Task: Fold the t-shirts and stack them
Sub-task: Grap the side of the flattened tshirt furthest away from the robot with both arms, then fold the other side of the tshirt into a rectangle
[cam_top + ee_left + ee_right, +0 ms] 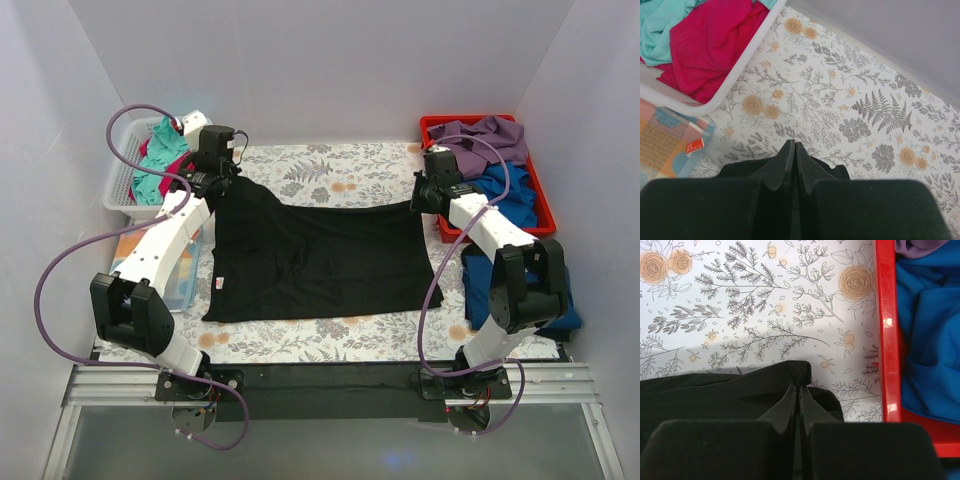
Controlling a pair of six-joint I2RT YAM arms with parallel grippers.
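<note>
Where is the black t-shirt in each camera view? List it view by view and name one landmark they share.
Top external: the black t-shirt lies spread across the middle.
Left wrist: black t-shirt at bottom centre, bunched around the shut left gripper.
Right wrist: black t-shirt at lower left, pinched by the shut right gripper.
Shared landmark: the floral table sheet under it in all three.

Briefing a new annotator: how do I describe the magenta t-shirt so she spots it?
Look at the table's far-left corner, where a white basket sits. The magenta t-shirt lies crumpled inside, against the rim. Its neighbour there is a teal t-shirt; nothing else in view is pink.
</note>
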